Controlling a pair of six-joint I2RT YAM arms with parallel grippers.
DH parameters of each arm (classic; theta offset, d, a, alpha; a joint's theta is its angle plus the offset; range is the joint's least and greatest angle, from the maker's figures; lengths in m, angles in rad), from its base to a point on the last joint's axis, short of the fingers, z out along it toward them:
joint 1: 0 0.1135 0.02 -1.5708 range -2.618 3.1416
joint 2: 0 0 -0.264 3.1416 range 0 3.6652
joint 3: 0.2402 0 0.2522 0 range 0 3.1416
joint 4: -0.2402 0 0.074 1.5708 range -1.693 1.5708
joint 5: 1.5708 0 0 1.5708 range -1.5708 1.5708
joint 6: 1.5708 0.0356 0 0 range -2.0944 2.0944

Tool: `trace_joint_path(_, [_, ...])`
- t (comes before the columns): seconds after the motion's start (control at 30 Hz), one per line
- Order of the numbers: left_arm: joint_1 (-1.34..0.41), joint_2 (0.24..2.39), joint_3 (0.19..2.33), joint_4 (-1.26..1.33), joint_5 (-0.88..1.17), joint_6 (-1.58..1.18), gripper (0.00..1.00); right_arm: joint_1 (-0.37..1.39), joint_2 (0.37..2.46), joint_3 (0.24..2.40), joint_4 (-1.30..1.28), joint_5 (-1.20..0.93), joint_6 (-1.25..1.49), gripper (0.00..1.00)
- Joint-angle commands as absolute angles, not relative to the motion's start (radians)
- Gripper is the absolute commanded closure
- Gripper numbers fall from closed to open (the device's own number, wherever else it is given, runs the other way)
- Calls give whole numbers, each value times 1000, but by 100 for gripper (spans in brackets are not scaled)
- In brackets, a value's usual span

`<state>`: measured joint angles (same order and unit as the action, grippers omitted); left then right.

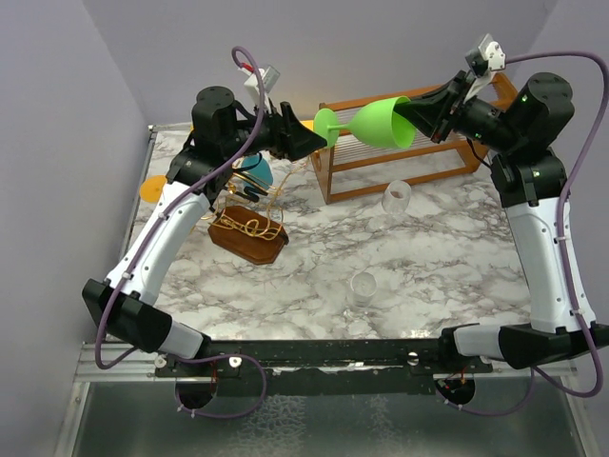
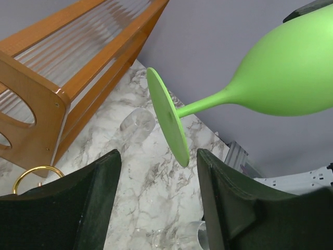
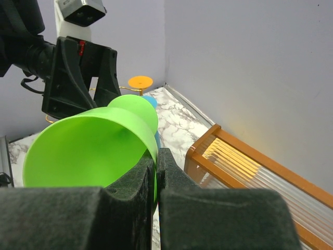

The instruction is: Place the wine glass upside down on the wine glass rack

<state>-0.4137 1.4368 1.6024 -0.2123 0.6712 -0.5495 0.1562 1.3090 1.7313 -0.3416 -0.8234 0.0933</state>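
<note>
A green wine glass (image 1: 381,124) hangs on its side in the air above the back of the table, foot pointing left. My right gripper (image 1: 421,118) is shut on the glass's rim (image 3: 88,151), with one finger inside the bowl and one outside. My left gripper (image 1: 319,143) is open just left of the foot. In the left wrist view the foot (image 2: 167,122) stands just ahead of the open fingers (image 2: 223,182), between them and not touching. The wine glass rack (image 1: 249,231), gold wire on a dark brown base, stands below the left arm.
A large orange-brown wooden frame (image 1: 409,157) with clear rods stands at the back right. Two clear glasses (image 1: 397,195) (image 1: 363,288) are on the marble top. A blue glass (image 1: 255,171) is at the rack, and an orange disc (image 1: 150,188) lies at the left edge.
</note>
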Motion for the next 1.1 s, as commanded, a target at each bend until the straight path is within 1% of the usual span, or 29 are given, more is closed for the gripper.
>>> trace_joint_path(0.0, [-429, 1453, 1638, -203, 661, -550, 41, 162, 1309, 1726, -307, -805, 101, 99])
trace_joint_path(0.13, [-438, 1464, 1640, -199, 681, -545, 50, 164, 1310, 1716, -306, -799, 98, 99])
trace_joint_path(0.33, [-443, 1475, 1641, -182, 698, -555, 60, 167, 1297, 1685, -305, -789, 81, 99])
trace_joint_path(0.47, [-444, 1480, 1627, -172, 722, -577, 74, 169, 1287, 1669, -301, -777, 78, 99])
trace_joint_path(0.67, [-445, 1469, 1612, -171, 722, -560, 100, 169, 1279, 1651, -291, -799, 79, 99])
trace_joint_path(0.77, [-444, 1451, 1606, -167, 706, -530, 100, 168, 1278, 1641, -290, -829, 80, 99])
trace_joint_path(0.83, [-443, 1440, 1600, -168, 683, -523, 100, 168, 1270, 1621, -282, -836, 80, 96])
trace_joint_path(0.9, [-444, 1429, 1601, -181, 651, -503, 100, 169, 1263, 1611, -280, -830, 71, 90])
trace_joint_path(1.0, [-440, 1418, 1612, -210, 614, -469, 100, 169, 1256, 1602, -291, -823, 56, 76])
trace_joint_path(1.07, [-429, 1405, 1606, -212, 607, -461, 100, 169, 1247, 1591, -296, -814, 45, 70])
